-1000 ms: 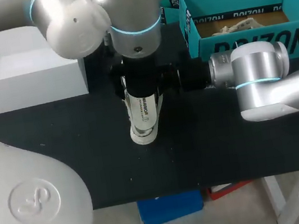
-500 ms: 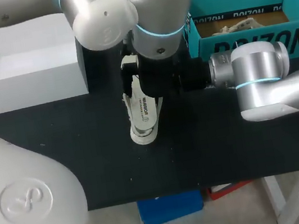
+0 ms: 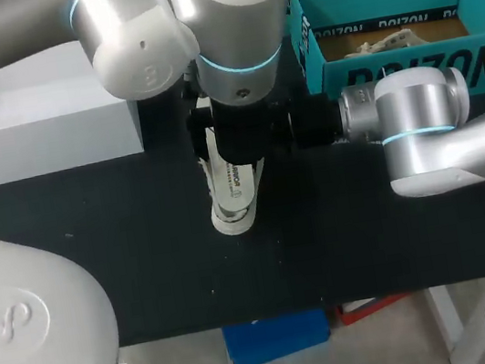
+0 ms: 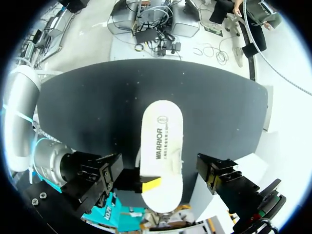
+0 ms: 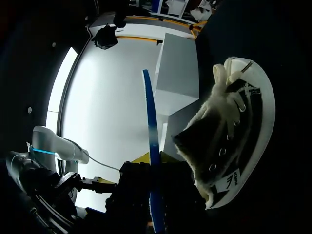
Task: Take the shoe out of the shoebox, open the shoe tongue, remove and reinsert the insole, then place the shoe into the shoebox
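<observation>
The white insole has print on its top and a blue underside, which shows edge-on in the right wrist view. My right gripper is shut on its toe end and holds it over the shoe. The black shoe, with white laces and a white sole, lies on the table mid-centre. Only its heel end shows below the insole in the head view. My left gripper hangs open above the insole with its fingers wide on either side, touching nothing. My left arm hides it in the head view.
The teal shoebox stands at the back right with paper inside. A white box stands at the back left. My right arm comes in low from the right. The black tabletop is bare in front.
My left arm swung right over the shoe, then came back a little to the left. The insole, the shoe and my right arm have not moved.
</observation>
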{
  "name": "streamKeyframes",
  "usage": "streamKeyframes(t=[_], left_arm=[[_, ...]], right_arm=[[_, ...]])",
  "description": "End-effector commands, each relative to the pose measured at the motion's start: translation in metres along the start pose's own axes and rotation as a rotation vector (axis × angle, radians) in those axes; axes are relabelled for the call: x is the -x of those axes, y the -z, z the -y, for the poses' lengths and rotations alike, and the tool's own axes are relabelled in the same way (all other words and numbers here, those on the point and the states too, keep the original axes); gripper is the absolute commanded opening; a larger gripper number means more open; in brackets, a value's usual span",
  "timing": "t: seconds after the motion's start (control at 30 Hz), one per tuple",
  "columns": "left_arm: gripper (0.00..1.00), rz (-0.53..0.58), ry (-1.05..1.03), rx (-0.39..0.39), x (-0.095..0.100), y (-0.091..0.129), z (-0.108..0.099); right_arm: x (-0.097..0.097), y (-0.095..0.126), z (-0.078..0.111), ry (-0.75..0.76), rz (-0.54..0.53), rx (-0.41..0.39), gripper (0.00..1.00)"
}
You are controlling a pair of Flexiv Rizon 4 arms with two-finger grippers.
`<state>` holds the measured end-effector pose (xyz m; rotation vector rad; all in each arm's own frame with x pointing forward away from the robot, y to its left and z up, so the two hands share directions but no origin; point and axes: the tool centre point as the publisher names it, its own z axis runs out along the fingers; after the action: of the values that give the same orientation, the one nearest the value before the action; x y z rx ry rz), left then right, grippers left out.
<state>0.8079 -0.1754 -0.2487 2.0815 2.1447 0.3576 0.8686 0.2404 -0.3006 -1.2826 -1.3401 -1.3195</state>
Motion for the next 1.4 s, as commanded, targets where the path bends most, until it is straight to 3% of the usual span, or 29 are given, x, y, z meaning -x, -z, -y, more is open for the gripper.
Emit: streamKeyframes(t=[0.03,0.73,1.07,1.4], left_arm=[[1.0,0.007,-0.006,0.0,-0.002,-0.002,-0.006],[1.0,0.051,0.045,0.024,-0.004,-0.017,-0.099],[1.0,0.05,0.1,0.026,-0.012,-0.033,-0.156],[1.0,0.06,0.13,0.009,-0.017,-0.045,-0.183]], right_arm=[[0.0,-0.001,0.0,-0.001,0.002,0.0,0.0],[0.0,-0.001,0.0,-0.001,0.002,0.0,0.0],[0.0,-0.001,0.0,-0.001,0.002,0.0,0.0],[0.0,-0.001,0.0,-0.001,0.002,0.0,0.0]])
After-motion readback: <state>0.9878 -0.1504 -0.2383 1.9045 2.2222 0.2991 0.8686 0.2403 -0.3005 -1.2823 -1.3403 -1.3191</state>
